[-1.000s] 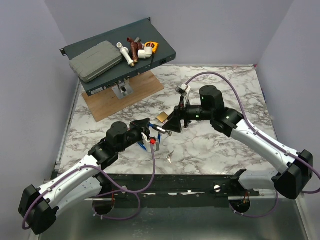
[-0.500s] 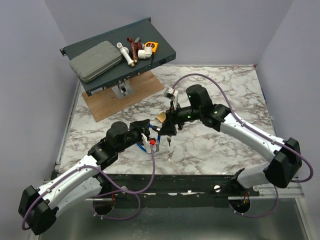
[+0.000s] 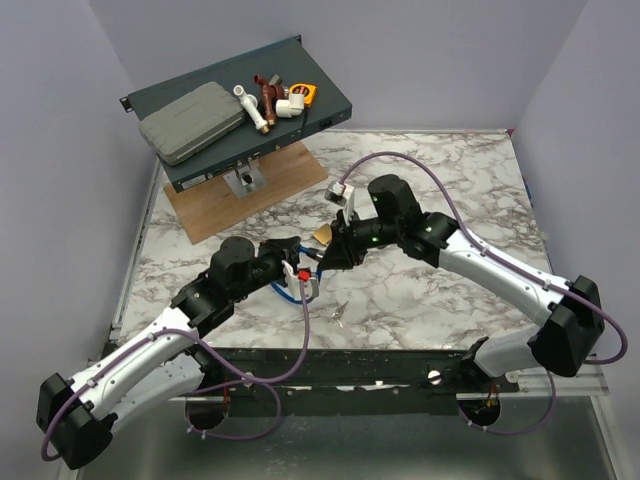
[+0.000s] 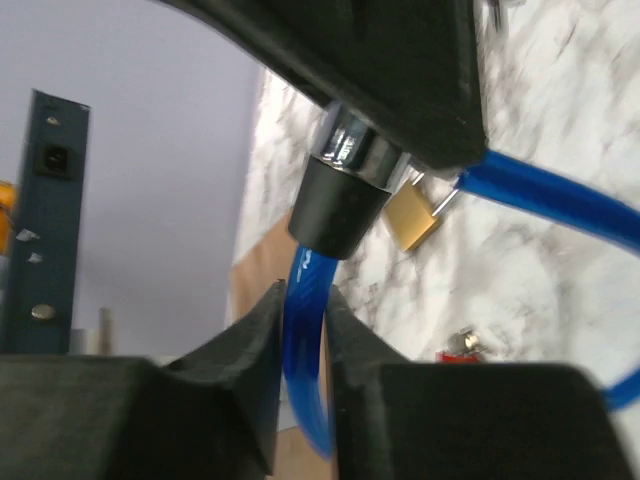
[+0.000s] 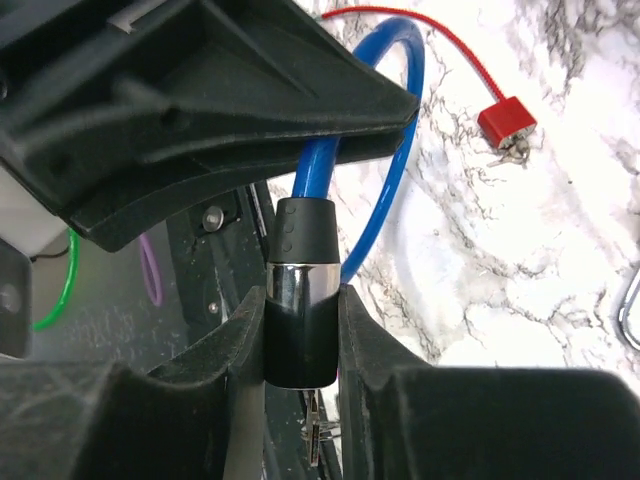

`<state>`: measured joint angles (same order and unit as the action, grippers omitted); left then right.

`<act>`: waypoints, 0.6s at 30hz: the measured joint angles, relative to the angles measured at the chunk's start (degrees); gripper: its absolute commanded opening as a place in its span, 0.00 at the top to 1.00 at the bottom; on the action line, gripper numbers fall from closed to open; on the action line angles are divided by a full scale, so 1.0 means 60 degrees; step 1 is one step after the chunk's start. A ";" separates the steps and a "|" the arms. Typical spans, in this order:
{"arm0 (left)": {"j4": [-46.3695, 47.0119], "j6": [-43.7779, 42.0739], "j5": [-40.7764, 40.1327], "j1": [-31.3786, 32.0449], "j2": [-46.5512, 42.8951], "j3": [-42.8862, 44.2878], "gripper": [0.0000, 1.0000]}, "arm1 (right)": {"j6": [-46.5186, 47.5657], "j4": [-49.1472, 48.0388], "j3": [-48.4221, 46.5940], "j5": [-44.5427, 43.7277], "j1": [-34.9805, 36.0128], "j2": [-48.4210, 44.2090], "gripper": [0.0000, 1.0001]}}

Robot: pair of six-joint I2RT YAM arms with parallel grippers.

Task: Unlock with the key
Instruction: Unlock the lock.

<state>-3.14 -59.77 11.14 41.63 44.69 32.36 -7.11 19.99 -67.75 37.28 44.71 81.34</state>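
1. A white-and-grey marble table [image 3: 450,170] stands boxed in by pale lavender walls [image 3: 420,50]. At its far left corner a wooden board [image 3: 285,180] carries a dark rack unit [image 3: 325,105], with a grey case [image 3: 190,122] and some pipe fittings [image 3: 262,105] on top.
2. A brass padlock [image 3: 323,235] lies on the marble just behind the spot where the grippers meet.
3. Both arms reach inward from the near edge and come nose to nose a little left of the table's middle.
4. The left gripper [image 4: 302,300] is pressed together on a blue cable [image 4: 545,195] — its wrist view shows the cable pinched between both fingers.
5. The right gripper [image 5: 300,310] is clamped around the lock barrel [image 5: 300,250], a black-and-chrome cylinder at the cable's end, with a finger on each side.
6. A red tag [image 5: 505,122] on a thin red cord [image 5: 400,20] shows beside the cable loop.
7. The key [image 3: 340,313] — small and silver-grey — sits in the end of the lock barrel.
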 measured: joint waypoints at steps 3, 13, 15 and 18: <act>-0.0710 0.0812 0.0423 0.0000 0.0044 0.0674 0.26 | 0.0240 -0.0138 0.0277 -0.0291 0.0062 -0.0557 0.99; -0.3053 0.3639 0.3719 -0.0750 0.0313 0.3024 0.25 | 0.1541 -0.0164 0.0514 -0.0586 0.0350 -0.1147 0.99; -0.3621 0.3785 0.4167 -0.0936 0.0583 0.3293 0.26 | 0.1752 -0.0102 0.0557 -0.0681 0.0517 -0.1147 0.99; -0.4666 0.3712 0.4783 -0.1151 0.1045 0.3727 0.30 | 0.2022 -0.0084 0.0557 -0.0787 0.0721 -0.1151 0.99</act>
<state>-31.14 -37.50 39.83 34.72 50.96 54.72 5.02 19.49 -64.40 32.56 49.04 74.43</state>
